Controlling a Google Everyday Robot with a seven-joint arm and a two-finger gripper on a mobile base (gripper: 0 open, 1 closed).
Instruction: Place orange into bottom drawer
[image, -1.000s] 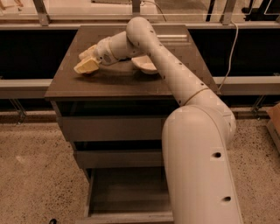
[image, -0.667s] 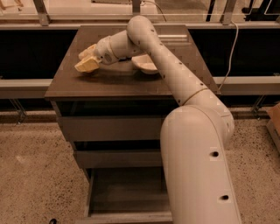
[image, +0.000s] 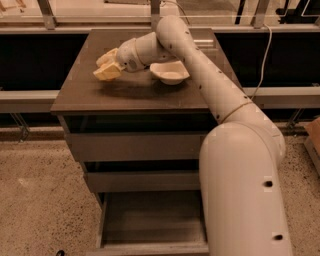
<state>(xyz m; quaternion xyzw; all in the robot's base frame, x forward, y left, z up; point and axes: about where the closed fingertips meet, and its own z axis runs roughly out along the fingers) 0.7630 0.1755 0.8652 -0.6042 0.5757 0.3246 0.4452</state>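
End effector over cabinet top — bottom drawer pulled open

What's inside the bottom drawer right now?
The bottom drawer is pulled open; its visible floor is bare. The arm covers its right side. The gripper is up over the cabinet top, left of the white bowl.

Glossy cream-white arm, thick rounded segments, small dark screw holes, pale-yellow jaws over the cabinet top.
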